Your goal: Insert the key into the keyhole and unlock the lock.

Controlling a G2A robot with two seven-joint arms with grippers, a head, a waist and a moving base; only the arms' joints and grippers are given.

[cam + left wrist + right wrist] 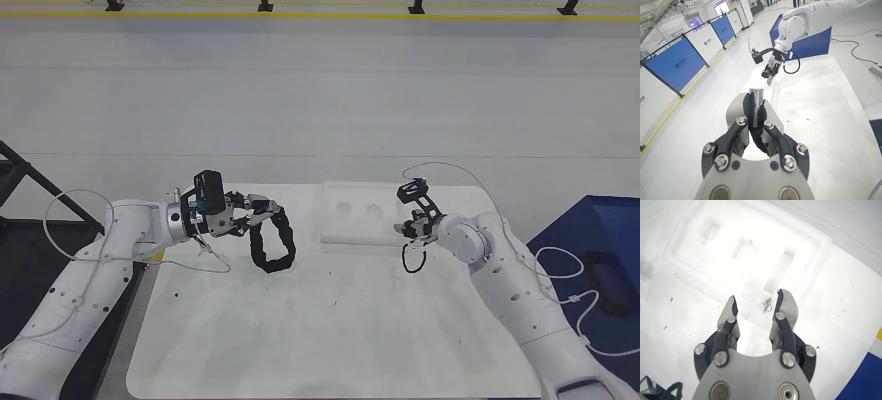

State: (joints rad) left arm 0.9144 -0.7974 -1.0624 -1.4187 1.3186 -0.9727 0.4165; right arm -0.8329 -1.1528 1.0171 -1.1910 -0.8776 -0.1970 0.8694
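My left gripper [248, 212] is shut on the lock, a black cable loop [273, 246] that hangs from it above the table's left part. In the left wrist view the lock's shiny silver cylinder [758, 95] sticks out between the black-padded fingers, its end pointing toward the other arm. My right gripper [756, 299] stands open just above the near rim of a white foam tray [815, 262]. The small key [766, 306] on its ring lies on the foam between the two fingertips, close to one of them. From the left wrist view, the right gripper [770, 80] points down at the tray.
The foam tray [365, 213] sits at the back middle of the white table [330, 330] and has several recesses. A thin loose ring [750, 241] lies by one recess. A blue barrier [590, 235] stands off the table's right side.
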